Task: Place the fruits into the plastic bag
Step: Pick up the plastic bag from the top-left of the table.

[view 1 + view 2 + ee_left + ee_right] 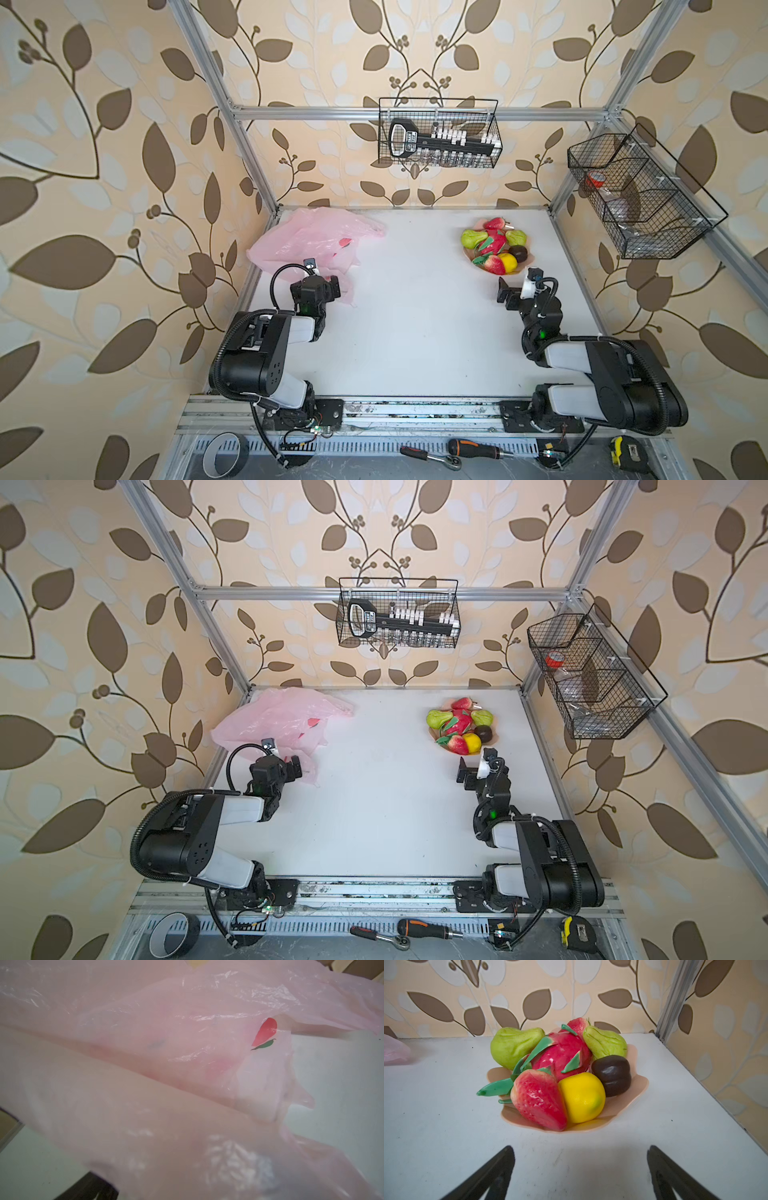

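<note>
A heap of glossy toy fruits [494, 245] sits on a peach wavy-edged plastic plate [640, 1084] at the white table's [415, 332] one o'clock. None is in the crinkly translucent pale-pink plastic bag [307, 237] at eleven o'clock. The right jaws stand wide and empty near the plate, with the fruits at their twelve o'clock, so this arm is far nearer. Closest lie a red strawberry [495, 265], its long axis roughly ten-to-four in a top view, and a yellow lemon [581, 1097]. The left jaws, also wide, sit at the bag's near edge, gripping nothing visible.
</note>
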Robot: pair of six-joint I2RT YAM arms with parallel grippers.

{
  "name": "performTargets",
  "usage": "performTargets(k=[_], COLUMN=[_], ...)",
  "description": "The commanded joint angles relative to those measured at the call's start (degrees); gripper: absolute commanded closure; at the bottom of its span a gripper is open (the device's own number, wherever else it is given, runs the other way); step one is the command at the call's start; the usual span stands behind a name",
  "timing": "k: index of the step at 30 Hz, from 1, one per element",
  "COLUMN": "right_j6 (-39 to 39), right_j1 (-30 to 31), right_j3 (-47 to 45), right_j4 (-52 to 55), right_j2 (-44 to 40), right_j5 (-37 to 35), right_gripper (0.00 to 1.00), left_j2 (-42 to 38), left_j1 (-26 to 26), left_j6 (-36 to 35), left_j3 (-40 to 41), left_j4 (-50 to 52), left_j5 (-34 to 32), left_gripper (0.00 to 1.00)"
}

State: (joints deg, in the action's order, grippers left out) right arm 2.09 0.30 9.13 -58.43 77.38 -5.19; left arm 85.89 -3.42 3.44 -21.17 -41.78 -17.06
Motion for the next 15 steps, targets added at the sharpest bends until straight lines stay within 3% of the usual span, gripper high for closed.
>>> performTargets(k=[1, 15], right_j6=[-1.06, -0.86], right_j1=[-0.12, -0.28], right_j3=[1.01, 1.04], right_j4=[-0.63, -0.36], right_j2=[-0.05, -0.17], right_j5=[1.17, 1.41], right_gripper=[0.00, 0.00], left_j2=[-0.53, -0.48], left_j1=[-0.28, -0.34], left_j6=[0.76, 0.73], left_j3=[0.03, -0.09], left_j4=[-1.99, -1.98], left_j5=[-1.74, -1.74], left_gripper=[0.01, 0.01])
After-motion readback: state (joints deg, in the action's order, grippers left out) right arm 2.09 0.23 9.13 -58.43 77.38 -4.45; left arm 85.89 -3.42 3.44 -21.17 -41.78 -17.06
